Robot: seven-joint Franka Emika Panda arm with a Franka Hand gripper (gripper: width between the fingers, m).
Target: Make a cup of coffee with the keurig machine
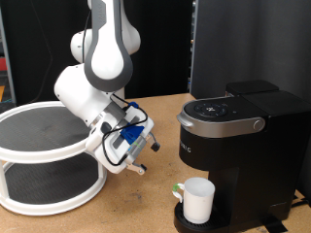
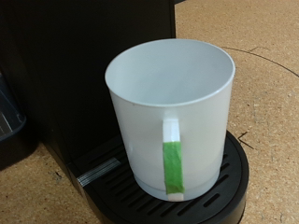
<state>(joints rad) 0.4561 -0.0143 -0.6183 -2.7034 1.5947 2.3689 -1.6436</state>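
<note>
Glossy white cup [image 2: 169,114] sits on keurig machine's [image 1: 238,136] round ridged drip tray [image 2: 229,182].

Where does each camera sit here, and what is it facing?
Exterior view: off the arm, beside the wooden table, facing the keurig machine; shows the arm and gripper, holding nothing.
Wrist view: on the hand, facing the cup's handle; no part of the robot shows.
Shared: the white cup on the drip tray.
</note>
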